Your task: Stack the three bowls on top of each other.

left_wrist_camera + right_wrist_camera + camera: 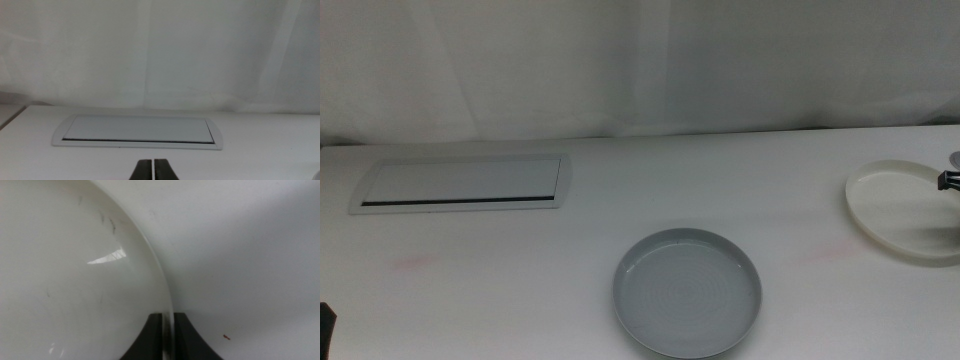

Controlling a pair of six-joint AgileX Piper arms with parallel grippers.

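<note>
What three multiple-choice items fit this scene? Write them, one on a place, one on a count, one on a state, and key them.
1. Where is the grey bowl in the middle view?
A. At the far left corner
B. Near the front, about mid-width of the table
C. Stacked in another bowl

2. How many bowls show in the middle view?
A. One
B. Two
C. Three

3. What is the right gripper doing?
A. Hanging open over the grey bowl
B. Waiting out of sight
C. Gripping the rim of the cream bowl

Key:
1 B, it sits alone low in the picture's middle.
2 B, only the grey and cream bowls appear.
3 C, the right wrist view shows the rim between its jaws.

The left gripper waits at the table's left, jaws shut.
</note>
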